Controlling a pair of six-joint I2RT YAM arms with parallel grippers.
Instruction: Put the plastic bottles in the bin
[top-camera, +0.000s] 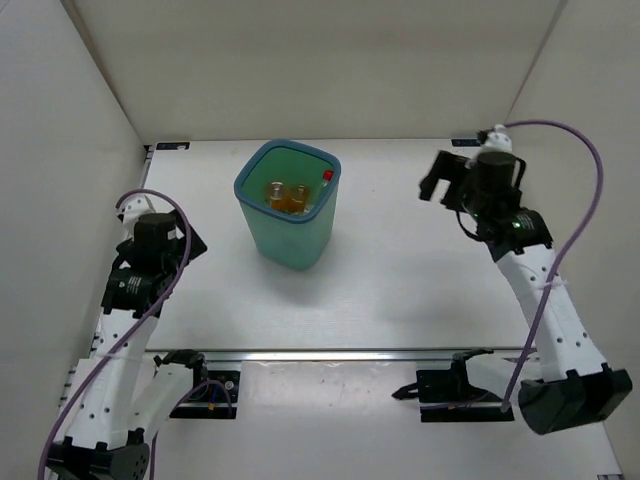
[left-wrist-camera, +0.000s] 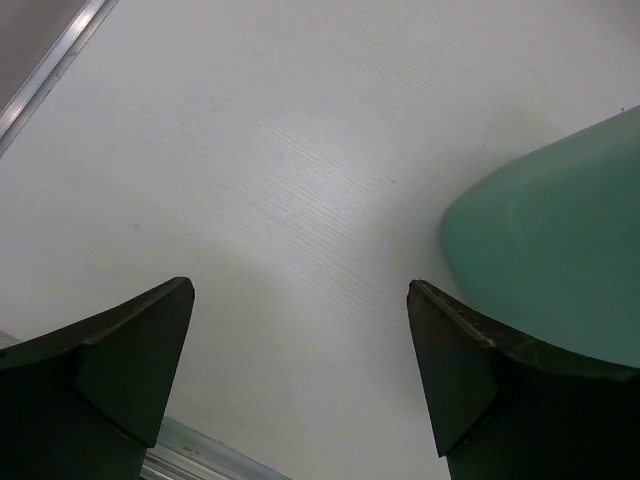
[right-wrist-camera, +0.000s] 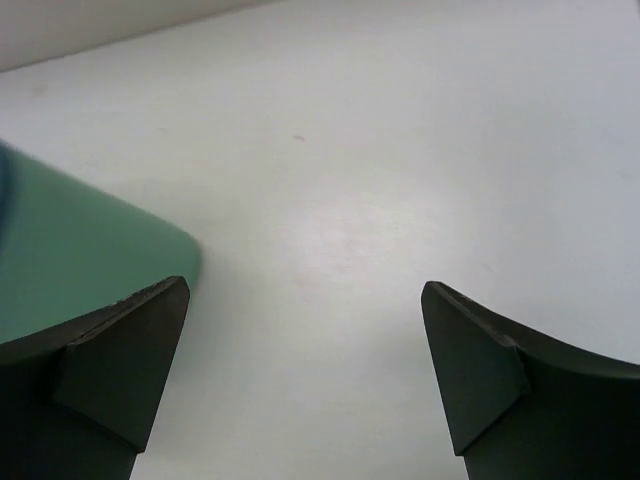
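White tabletop (top-camera: 400, 290) fills the middle of the overhead frame. At upper centre stands the teal bin (top-camera: 292, 245), with two orange bottles (top-camera: 285, 197) and a red bottle cap (top-camera: 327, 176) visible inside it. The left gripper (left-wrist-camera: 300, 295), at frame left, has its jaws spread wide and empty. The right gripper (right-wrist-camera: 305, 290), at upper right, is likewise spread, holding nothing.

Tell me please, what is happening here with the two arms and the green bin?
Two robot arms are working at putting plastic bottles into the teal bin. Right now nothing is being handled: the left hand and the right hand are both open and empty, one on each side of the bin. Orange bottles and a red cap show inside the bin. I see no bottle on the table, so the job looks finished or nearly so.
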